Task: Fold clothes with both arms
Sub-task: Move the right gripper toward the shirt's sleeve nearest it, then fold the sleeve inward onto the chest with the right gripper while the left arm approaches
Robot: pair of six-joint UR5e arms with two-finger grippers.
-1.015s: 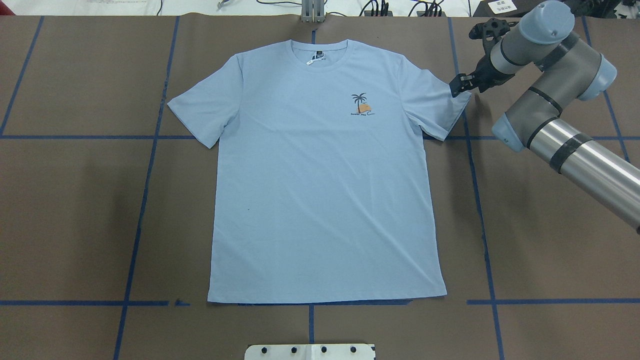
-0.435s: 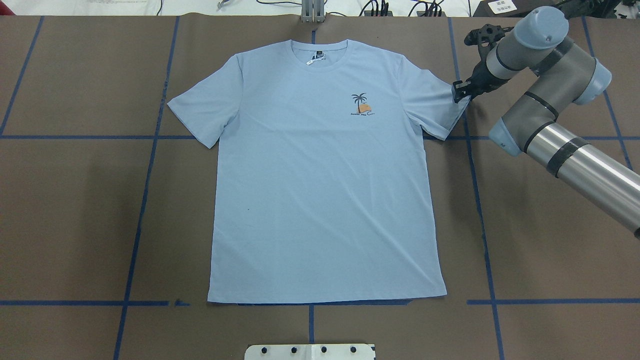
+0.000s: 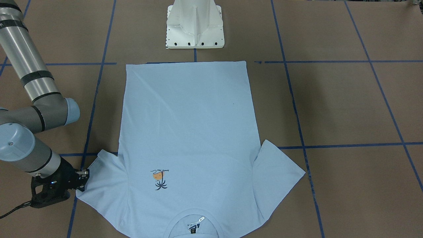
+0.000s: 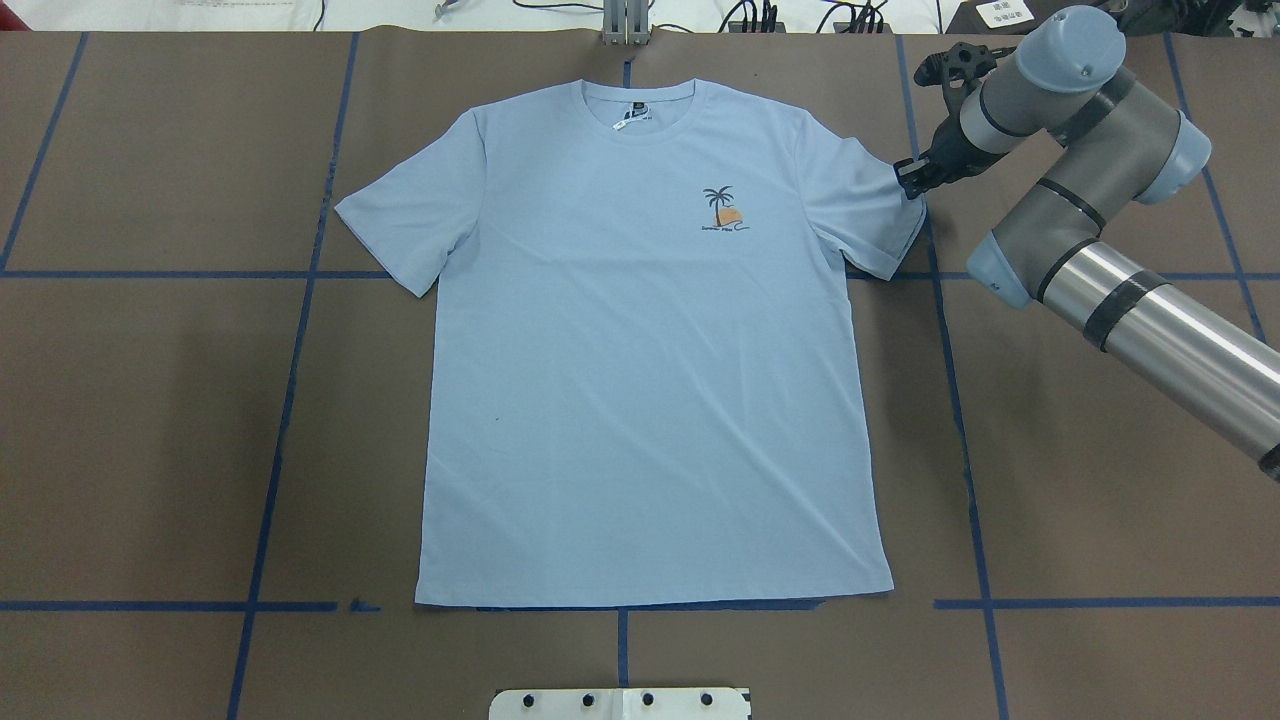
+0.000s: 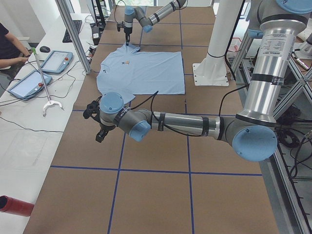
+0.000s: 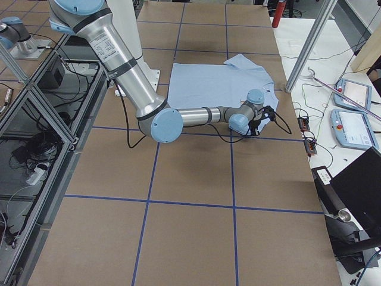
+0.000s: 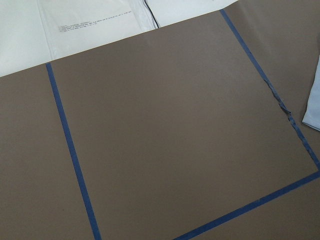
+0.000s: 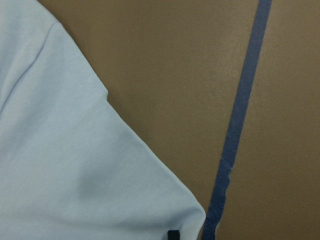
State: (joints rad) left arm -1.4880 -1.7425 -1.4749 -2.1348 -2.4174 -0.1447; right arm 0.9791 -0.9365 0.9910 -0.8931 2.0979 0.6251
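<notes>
The light blue T-shirt (image 4: 640,350) lies flat and face up on the brown table, collar at the far side, palm-tree print (image 4: 722,208) on the chest. It also shows in the front-facing view (image 3: 188,125). My right gripper (image 4: 908,180) is at the tip of the sleeve on the overhead view's right and looks shut on that sleeve corner; it also shows in the front-facing view (image 3: 83,177). The right wrist view shows the sleeve corner (image 8: 75,165) close up. My left gripper (image 5: 100,135) hovers over bare table beyond the other sleeve; I cannot tell whether it is open or shut.
The white pedestal base (image 3: 195,26) stands at the near edge behind the shirt's hem. Blue tape lines (image 4: 290,400) cross the table. Beyond the far edge a white bench holds tablets (image 5: 53,61) and cables, and an operator sits there.
My right gripper has moved in onto the sleeve tip and closed its fingers; the sleeve corner has shifted slightly inward. The rest of the shirt has not moved.
</notes>
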